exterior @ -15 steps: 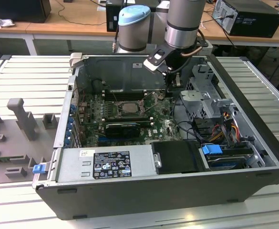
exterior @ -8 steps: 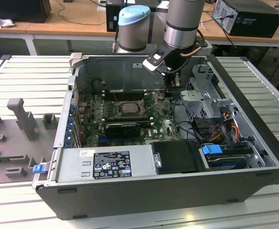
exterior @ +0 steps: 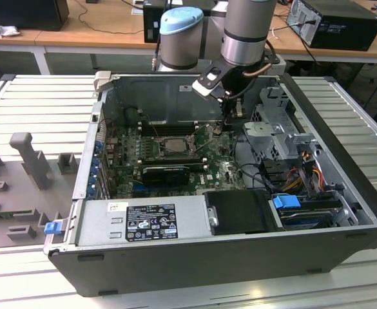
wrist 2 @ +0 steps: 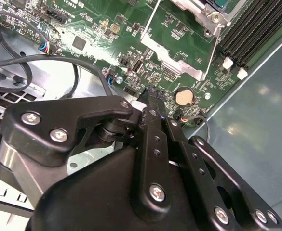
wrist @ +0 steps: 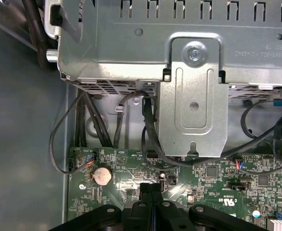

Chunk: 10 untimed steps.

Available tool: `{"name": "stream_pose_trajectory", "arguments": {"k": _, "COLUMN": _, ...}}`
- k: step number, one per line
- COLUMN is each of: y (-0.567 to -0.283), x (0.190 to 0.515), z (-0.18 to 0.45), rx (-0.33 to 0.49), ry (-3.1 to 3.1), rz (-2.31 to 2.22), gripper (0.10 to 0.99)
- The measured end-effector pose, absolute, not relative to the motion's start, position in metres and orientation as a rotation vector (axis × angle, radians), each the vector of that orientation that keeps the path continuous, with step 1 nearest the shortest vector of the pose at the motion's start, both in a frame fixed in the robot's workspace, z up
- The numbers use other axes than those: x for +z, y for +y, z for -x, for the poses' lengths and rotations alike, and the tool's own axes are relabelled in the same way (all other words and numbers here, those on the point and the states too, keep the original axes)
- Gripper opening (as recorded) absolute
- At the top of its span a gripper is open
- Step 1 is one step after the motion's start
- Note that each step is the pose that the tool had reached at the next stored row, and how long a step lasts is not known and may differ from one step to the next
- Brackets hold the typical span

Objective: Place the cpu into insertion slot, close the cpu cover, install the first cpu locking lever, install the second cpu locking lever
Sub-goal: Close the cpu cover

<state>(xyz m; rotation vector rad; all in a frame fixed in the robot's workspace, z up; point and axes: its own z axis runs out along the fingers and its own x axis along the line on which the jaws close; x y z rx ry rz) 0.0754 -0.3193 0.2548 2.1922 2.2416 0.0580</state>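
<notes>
The insertion slot (exterior: 175, 145) sits mid-motherboard in the exterior view. The silvery cpu cover (exterior: 163, 144) lies flat over it, and a greyish square that looks like the cpu shows in its window. A corner of the cover (wrist 2: 213, 17) also shows in the second wrist view. Two thin silvery locking levers (wrist 2: 148, 21) (wrist 2: 211, 55) stand free beside the slot. My gripper (exterior: 223, 129) hangs just off the slot toward the exterior view's right, low over the board. Its black fingers (wrist: 146, 192) are pressed together, shut on nothing, in both wrist views (wrist 2: 153, 94).
A coin battery (wrist: 102, 175) lies on the board beside the fingertips. Black memory slots (wrist 2: 251, 33) run past the slot. A metal drive cage (wrist: 194, 86) with loose black cables stands close ahead. A black card (exterior: 165, 172) and the power supply (exterior: 143, 222) lie nearer the case front.
</notes>
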Motion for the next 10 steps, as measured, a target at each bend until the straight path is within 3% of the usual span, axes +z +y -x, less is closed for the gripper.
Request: {"name": "stream_pose_trajectory", "arguments": {"k": 10, "y": -0.3193, "x": 0.2547, "z": -0.0731, "rx": 0.058, "ry": 2.242, "rz": -2.192, "gripper": 0.106}}
